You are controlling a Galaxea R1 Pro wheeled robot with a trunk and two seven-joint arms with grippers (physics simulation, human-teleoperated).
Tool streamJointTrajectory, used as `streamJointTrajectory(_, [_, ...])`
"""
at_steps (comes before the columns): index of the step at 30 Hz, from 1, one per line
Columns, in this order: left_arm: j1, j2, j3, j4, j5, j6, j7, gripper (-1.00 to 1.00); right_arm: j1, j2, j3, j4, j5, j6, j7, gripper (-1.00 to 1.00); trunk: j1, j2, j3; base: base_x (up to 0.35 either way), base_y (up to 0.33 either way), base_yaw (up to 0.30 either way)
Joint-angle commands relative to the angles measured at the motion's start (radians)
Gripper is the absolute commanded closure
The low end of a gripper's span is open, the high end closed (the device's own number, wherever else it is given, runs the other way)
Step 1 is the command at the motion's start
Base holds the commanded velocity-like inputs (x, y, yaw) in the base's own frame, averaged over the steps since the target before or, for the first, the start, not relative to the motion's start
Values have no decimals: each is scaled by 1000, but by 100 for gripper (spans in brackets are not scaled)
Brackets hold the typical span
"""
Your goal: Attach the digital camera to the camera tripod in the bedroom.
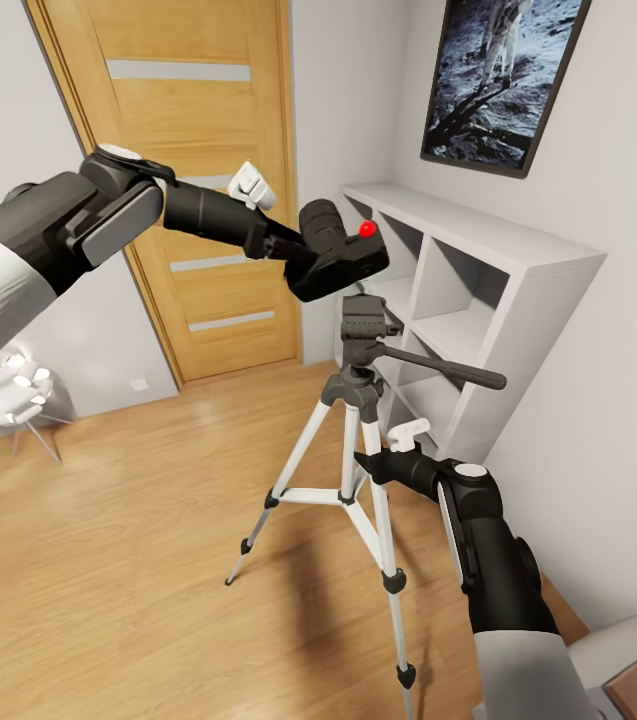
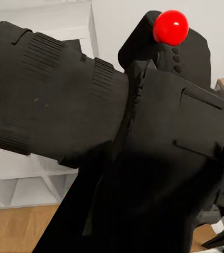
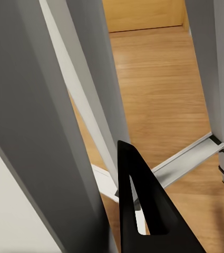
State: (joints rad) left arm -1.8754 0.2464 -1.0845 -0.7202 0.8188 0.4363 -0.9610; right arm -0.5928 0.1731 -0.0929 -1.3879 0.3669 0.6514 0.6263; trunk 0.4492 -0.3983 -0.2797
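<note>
The matte-black digital camera with its red dot button hangs in the air just above the dark grey head of the camera tripod, a small gap between them. My left gripper is shut on the camera's near side; in the left wrist view the black fingers show in front of the digital camera. The tripod stands on the wood floor, pan handle pointing right. My right gripper is closed around a silver-white leg below the head. In the right wrist view one black finger lies against a leg of the camera tripod.
A white cube shelf stands against the wall right behind the tripod. A wooden door is at the back left, a framed picture above the shelf, a white lamp at the left edge. Open plank floor lies left of the tripod.
</note>
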Motion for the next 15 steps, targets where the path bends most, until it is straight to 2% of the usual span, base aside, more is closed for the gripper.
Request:
streamJointTrajectory(1, [-2,-1,-2,0,6,-4,2,100,-1,1,-3,70,26,5,12,100,1,-2,-2,0,0,0])
streamJointTrajectory(11, [-2,-37,10,59,18,-15,-2,100,-1,1,-2,69,26,5,12,100,1,-2,-2,0,0,0])
streamJointTrajectory(14, [-2,-78,96,198,32,-10,-28,100,-1,-3,-2,69,26,5,12,100,1,-2,-2,0,0,0])
streamJointTrajectory(15, [-2,-85,112,224,34,-9,-31,100,-1,-3,-2,69,25,4,12,100,1,-2,-2,0,0,0])
